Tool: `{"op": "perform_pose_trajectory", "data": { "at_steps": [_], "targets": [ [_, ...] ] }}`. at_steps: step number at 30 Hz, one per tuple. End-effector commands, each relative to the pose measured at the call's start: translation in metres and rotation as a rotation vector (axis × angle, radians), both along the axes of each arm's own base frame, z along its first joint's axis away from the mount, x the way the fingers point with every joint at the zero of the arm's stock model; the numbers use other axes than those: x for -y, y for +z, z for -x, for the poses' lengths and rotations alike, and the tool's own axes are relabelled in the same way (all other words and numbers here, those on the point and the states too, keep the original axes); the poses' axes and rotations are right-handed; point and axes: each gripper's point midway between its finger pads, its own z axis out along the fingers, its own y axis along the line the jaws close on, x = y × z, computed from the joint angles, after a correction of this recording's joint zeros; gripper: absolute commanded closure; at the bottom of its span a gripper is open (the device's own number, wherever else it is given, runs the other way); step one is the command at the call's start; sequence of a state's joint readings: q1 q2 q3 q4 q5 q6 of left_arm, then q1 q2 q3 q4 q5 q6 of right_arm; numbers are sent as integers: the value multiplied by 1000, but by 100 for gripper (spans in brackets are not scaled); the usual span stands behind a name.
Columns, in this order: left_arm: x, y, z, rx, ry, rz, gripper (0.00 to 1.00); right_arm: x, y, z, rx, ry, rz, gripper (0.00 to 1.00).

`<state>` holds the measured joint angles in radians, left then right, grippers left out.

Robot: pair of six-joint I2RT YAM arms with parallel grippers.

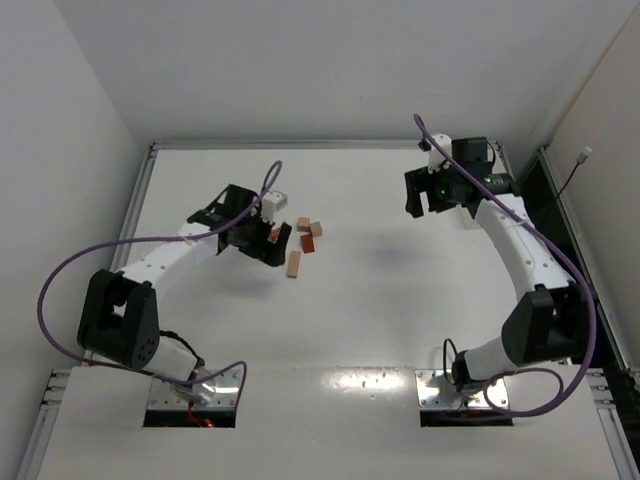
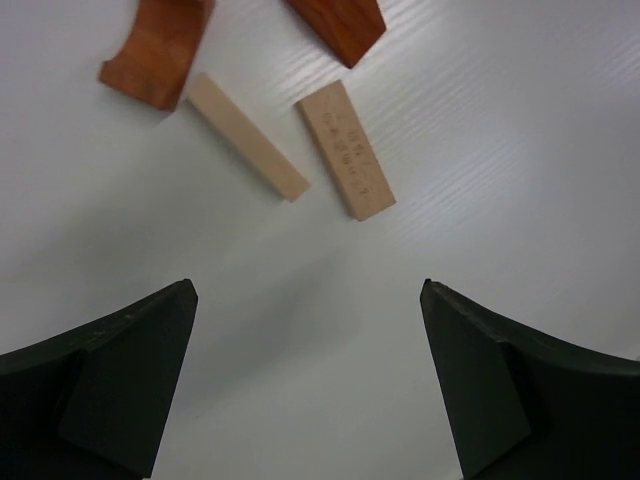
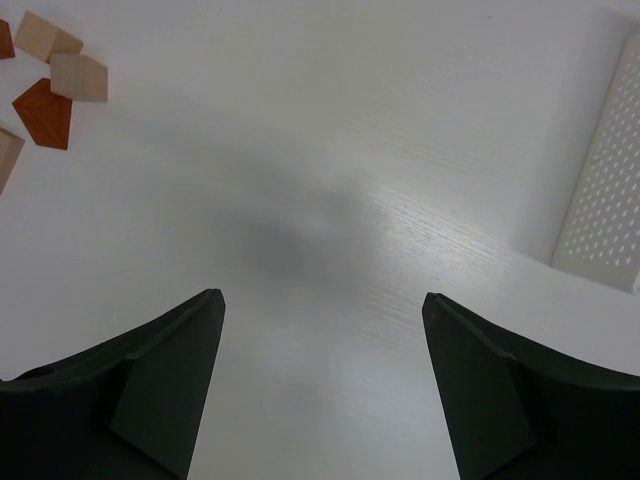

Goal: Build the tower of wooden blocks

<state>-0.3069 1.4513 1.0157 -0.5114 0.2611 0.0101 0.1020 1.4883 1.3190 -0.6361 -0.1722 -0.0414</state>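
While end effectors (image 2: 308, 290) (image 3: 322, 297) gape empty, stamped plank (image 2: 346, 150), stamp seen only from left wrist.

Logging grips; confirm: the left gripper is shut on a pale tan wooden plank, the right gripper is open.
Not right. The left wrist view shows the left gripper open, both pale tan wooden planks lying loose on the table. The right gripper is open.

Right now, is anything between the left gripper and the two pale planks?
Nothing visible. In the left wrist view, only bare table lies between the open left gripper and the two pale planks.
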Motion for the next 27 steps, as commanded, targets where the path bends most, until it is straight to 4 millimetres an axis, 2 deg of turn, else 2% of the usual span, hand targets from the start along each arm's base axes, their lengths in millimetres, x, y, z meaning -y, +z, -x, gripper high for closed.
{"op": "perform_pose_trajectory", "data": {
  "at_steps": [1,3,4,5,8,9,16,17,19,24,27],
  "targets": [
    [10,-18,-10,15,72,-88,8,-4,30,4,85,2,-48,23],
    [17,-23,-15,4,73,-105,15,-4,30,4,84,2,-48,23],
    [18,-26,-20,4,89,-107,25,-4,30,4,84,2,-48,23],
    [18,-35,-24,-16,93,-126,28,-3,34,5,96,8,-42,23],
    [20,-42,-39,-26,125,-144,33,0,37,3,106,-1,-43,23],
    [19,-52,-42,-46,139,-160,34,-1,38,3,105,6,-49,23],
    [31,-53,-69,-56,161,-129,40,8,36,4,96,-5,-53,24],
    [32,-59,-68,-78,169,-134,43,8,36,4,96,-5,-53,24],
    [33,-57,-72,-76,169,-133,48,12,36,3,97,-16,-52,24],
    [28,-67,-70,-111,184,-145,68,18,35,-1,85,-30,-57,24],
    [21,-72,-69,-135,197,-147,68,21,35,-4,85,-39,-57,25]
  ]
}}
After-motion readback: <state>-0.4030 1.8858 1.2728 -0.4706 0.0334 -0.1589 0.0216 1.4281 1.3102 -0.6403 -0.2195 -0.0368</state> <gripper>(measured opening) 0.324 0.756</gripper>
